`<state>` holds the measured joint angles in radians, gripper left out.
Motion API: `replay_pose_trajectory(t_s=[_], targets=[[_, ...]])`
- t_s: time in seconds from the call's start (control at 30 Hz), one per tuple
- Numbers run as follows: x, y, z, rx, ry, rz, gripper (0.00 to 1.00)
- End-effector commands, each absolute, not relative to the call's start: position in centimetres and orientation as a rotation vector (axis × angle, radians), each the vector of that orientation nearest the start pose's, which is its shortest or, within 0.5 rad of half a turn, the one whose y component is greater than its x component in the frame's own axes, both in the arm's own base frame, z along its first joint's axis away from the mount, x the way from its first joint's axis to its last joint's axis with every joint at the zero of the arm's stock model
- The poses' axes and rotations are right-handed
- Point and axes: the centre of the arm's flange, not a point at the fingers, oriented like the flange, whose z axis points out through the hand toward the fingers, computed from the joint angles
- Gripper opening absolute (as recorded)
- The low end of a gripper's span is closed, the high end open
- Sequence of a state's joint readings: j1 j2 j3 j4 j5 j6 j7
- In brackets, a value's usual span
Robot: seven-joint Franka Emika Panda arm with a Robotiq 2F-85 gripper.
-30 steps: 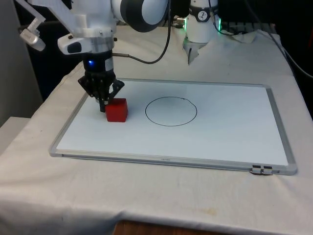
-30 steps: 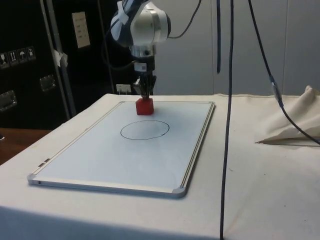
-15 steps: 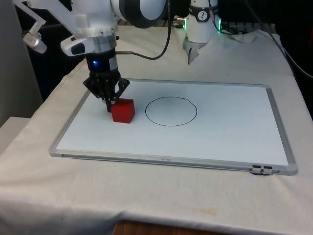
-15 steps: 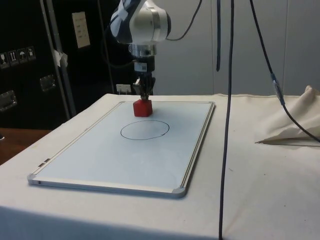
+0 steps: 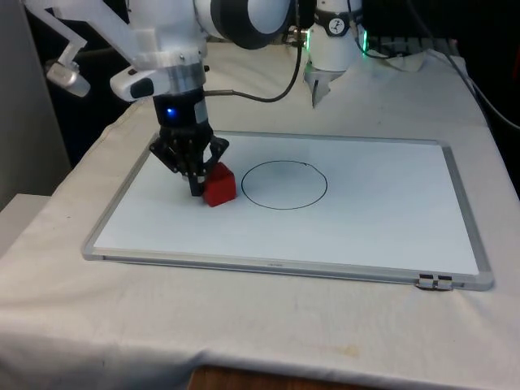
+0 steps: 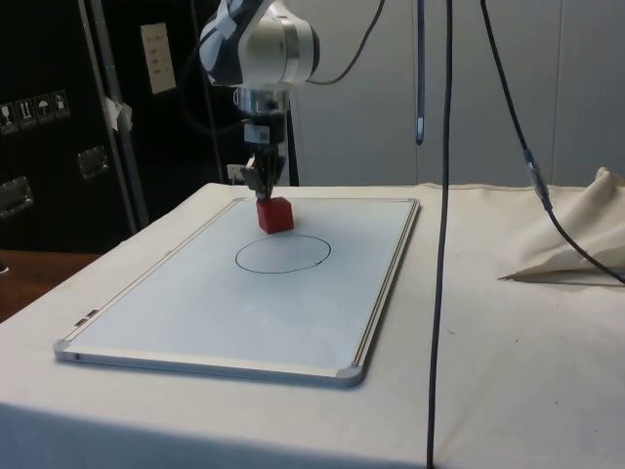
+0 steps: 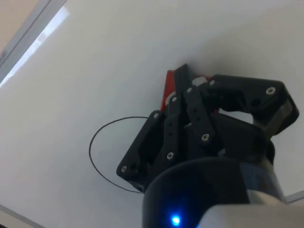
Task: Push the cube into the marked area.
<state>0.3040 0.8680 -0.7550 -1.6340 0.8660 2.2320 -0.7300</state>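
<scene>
Fingers (image 5: 197, 185) closed together into one narrow tip, nothing gripped between them; tip pressed against the side of the cube (image 5: 218, 185) that faces the front view's left. Same contact in side view: fingers (image 6: 262, 189) down at board level, touching the cube (image 6: 275, 214) on its far side. In wrist view, fingers (image 7: 183, 88) overlapping most of the cube (image 7: 167, 89); just a red sliver visible past them.

One red cube, sitting flat on the whiteboard (image 5: 374, 219), turned slightly off square to the board edges. Just outside the drawn circle (image 5: 284, 184), on the circle's front-view-left side, near its line but not across it. Side view puts the cube just beyond the far arc of the circle (image 6: 283, 252).

One black circle, hand drawn, roughly mid-board. One whiteboard with grey frame, lying flat on the cloth-covered tabletop (image 5: 268, 325). One white arm (image 5: 162, 36) above the fingers, cut off at the picture's upper edge.

Two dark cables (image 6: 444, 234) hanging through the side view foreground, clear of the board on its right. Crumpled pale cloth (image 6: 576, 239) at the side view's right, cut off by the frame.

Cube face under the fingers hidden in front view; exact gap to the circle line hard to judge.
</scene>
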Motion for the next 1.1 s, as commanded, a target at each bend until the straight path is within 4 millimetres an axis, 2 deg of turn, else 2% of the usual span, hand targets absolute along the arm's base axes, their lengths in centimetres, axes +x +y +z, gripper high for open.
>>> replay_pose_trajectory(t_s=[0.0,0.13,0.27,0.33,0.8,0.97,1.07], targets=[[65.2,-20.6,20.8,-3.049,0.124,-0.155,0.00],[64.8,-19.6,20.8,-3.038,0.122,-0.144,0.00],[64.5,-19.5,20.7,-3.030,0.121,-0.126,0.00],[63.8,-19.8,20.8,-3.025,0.123,-0.118,0.00],[62.4,-21.6,20.7,-3.012,0.150,-0.049,0.00],[62.1,-21.7,20.6,-2.995,0.156,-0.031,0.00],[61.6,-21.1,21.2,-2.977,0.161,-0.016,0.00]])
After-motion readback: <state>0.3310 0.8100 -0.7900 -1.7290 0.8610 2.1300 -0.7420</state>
